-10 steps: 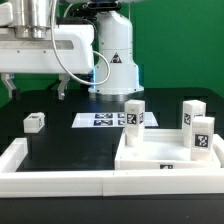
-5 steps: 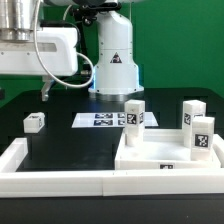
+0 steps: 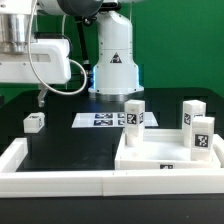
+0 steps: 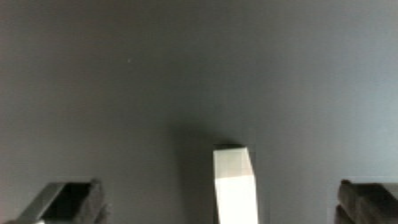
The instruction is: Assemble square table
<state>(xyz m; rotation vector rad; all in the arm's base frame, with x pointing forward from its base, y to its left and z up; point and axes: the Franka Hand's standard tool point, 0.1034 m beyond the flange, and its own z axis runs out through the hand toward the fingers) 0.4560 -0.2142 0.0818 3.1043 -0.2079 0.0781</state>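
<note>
The square tray-like slab (image 3: 160,152) lies at the exterior view's right with three tagged white legs standing on it: one (image 3: 134,114) at its far-left corner and two (image 3: 190,113) (image 3: 203,138) on its right. A fourth leg (image 3: 34,122) lies alone on the black surface at the left. My gripper (image 3: 22,95) hangs above that loose leg, open and empty, and one finger (image 3: 40,98) shows. In the wrist view the leg (image 4: 233,185) appears between my widely spread fingertips (image 4: 71,200), with my gripper (image 4: 219,204) well above it.
The marker board (image 3: 103,120) lies flat between the loose leg and the slab. A long white rim (image 3: 60,182) borders the black surface at the front and left. The arm's white base (image 3: 113,60) stands at the back.
The gripper has moved toward the exterior view's left and slightly down, ending above the loose leg. The parts have not moved.
</note>
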